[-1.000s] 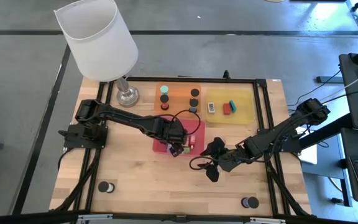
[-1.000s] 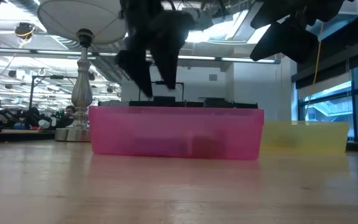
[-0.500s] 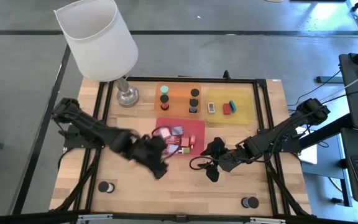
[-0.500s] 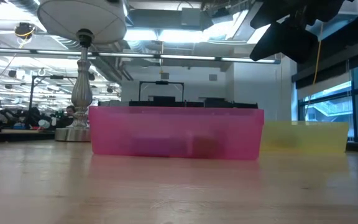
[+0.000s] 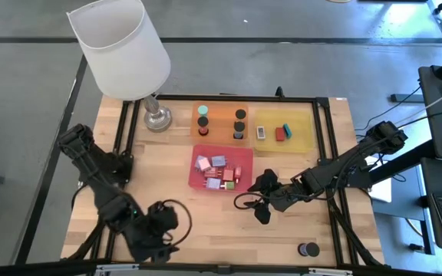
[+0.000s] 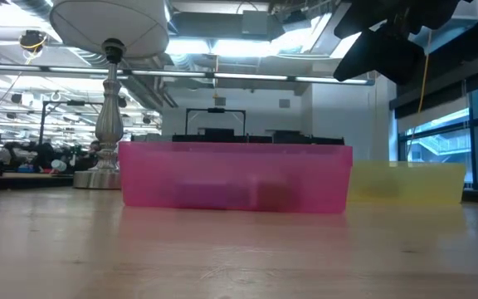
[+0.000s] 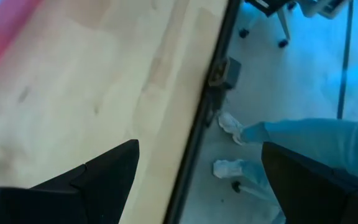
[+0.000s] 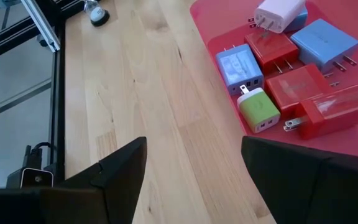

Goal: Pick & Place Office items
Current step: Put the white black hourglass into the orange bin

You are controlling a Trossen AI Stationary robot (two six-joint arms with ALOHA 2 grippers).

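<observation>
Both arms' fingers spread wide, empty; red tray (image 6: 235, 174) walls blur its chargers (image 6: 222, 194).

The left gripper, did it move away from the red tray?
Yes. The left gripper left the red tray for the table's near edge.

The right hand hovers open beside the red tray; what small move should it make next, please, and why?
Probably swing toward the front edge, above the black cylinder, which lies alone on the table. The right hand is open, empty and nearer it than the left hand, at the front left corner.
</observation>
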